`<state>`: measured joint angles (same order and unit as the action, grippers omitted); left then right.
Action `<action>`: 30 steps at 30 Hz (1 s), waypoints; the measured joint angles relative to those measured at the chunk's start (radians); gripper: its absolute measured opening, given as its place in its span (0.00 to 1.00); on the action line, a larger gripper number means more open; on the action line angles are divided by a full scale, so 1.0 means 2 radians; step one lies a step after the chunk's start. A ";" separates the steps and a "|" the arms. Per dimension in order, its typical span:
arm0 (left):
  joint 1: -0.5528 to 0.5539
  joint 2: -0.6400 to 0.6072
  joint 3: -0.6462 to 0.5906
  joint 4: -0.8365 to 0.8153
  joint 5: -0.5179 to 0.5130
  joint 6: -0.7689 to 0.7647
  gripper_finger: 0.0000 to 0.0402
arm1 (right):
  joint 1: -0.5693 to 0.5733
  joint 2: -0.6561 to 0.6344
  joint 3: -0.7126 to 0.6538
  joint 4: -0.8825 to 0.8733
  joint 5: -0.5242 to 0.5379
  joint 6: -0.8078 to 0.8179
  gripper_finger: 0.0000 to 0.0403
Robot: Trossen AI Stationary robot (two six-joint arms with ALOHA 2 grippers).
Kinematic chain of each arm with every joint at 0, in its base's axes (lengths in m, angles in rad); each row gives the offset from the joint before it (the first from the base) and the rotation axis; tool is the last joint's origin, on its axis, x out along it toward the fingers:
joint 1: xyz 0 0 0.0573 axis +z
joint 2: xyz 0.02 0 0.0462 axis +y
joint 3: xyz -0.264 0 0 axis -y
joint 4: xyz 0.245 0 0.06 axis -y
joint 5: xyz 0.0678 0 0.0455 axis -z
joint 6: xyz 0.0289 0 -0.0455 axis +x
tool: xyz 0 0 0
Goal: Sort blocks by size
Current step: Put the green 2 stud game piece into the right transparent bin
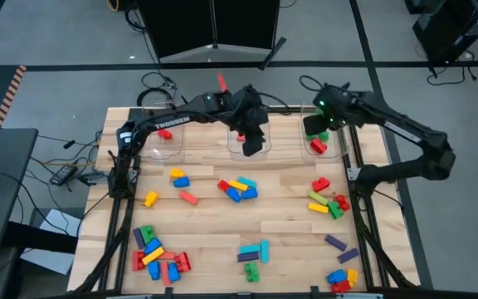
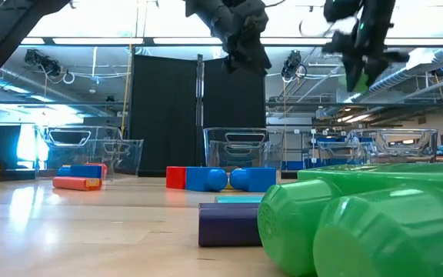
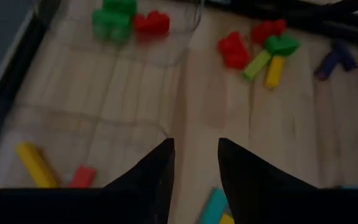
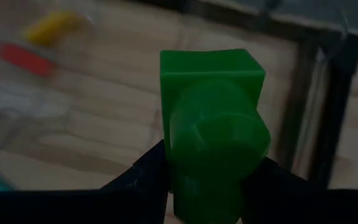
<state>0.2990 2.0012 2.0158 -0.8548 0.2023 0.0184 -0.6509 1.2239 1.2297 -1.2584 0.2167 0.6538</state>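
Note:
My right gripper (image 1: 319, 126) hangs over the right clear bin (image 1: 338, 149) at the table's far side, shut on a chunky green block (image 4: 211, 118); the low view shows that block (image 2: 355, 77) high in the air. My left gripper (image 3: 195, 168) is open and holds nothing, hanging over the middle clear bin (image 1: 232, 146). Many coloured blocks lie loose on the table, such as a red, yellow and green group (image 1: 330, 202) and a blue and yellow group (image 1: 239, 188). The right bin holds a red block (image 1: 318, 147). My right gripper pinches the green block by two opposite sides (image 4: 169, 162) between its two fingers (image 4: 145, 177). The fingers come from above, slanting steeply down. The block is lifted clear, above the right bin, and one round stud (image 4: 219, 134) faces the wrist.
A third clear bin (image 1: 166, 143) stands at the far left with a red block inside. More blocks lie along the near edge (image 1: 158, 253), (image 1: 254, 253), (image 1: 341, 274). A big green block (image 2: 360, 223) and a purple one (image 2: 228, 223) lie close to the low camera.

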 joint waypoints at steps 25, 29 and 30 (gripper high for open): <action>-0.065 -0.407 -0.484 0.266 -0.180 -0.183 0.33 | -0.109 0.099 -0.177 0.154 -0.136 -0.043 0.38; -0.088 -0.441 -0.484 0.252 -0.218 -0.180 0.33 | -0.115 0.099 -0.188 0.163 -0.121 -0.046 0.42; -0.093 -0.448 -0.484 0.237 -0.228 -0.181 0.33 | -0.115 0.099 -0.190 0.165 -0.121 -0.049 0.44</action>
<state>0.1133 1.1059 1.0477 -0.3802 -0.2535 -0.3429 -0.8813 1.4217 0.8503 -0.9280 -0.0250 0.5567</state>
